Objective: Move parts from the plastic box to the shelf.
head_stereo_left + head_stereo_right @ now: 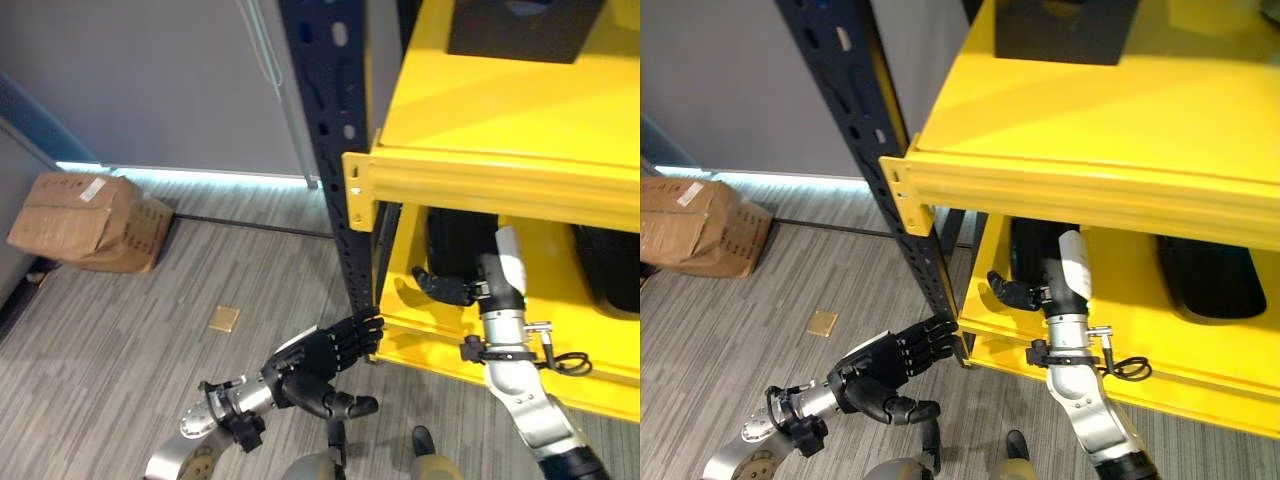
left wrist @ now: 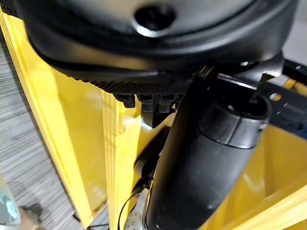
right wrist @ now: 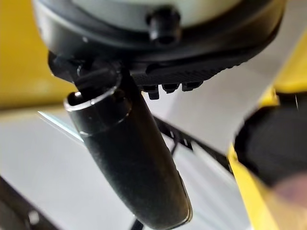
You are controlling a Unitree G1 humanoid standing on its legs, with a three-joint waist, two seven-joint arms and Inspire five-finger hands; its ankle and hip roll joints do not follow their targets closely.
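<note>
In the left eye view you see the left hand [image 1: 325, 360] low by the dark blue upright [image 1: 330, 150] of the yellow shelf [image 1: 480, 170]; its fingers [image 1: 358, 335] lie straight and released, tips at the foot of the upright, grasping nothing; your right hand [image 1: 450, 288] reaches into the lower bay under the front beam, thumb and fingers spread loose and empty; just behind it stands one black part [image 1: 455, 245], and a second black part [image 1: 610, 265] lies well apart at the right of the same bay; a third dark, boxy part [image 1: 515, 28] sits on the upper level; on the floor [image 1: 150, 330] you have one crumpled cardboard box [image 1: 88, 220] near the wall and one small tan square [image 1: 224, 319].

In the right eye view the same count holds: two rounded, matte black parts below, one square dark part above; the right hand sits just in front of the nearer one, whether touching you cannot tell.

In the left wrist view you look past the straight thumb at yellow shelf panels [image 2: 72, 143].

In the right wrist view the thumb stands straight, and a blurred black part [image 3: 273, 143] lies beside it on yellow.
</note>
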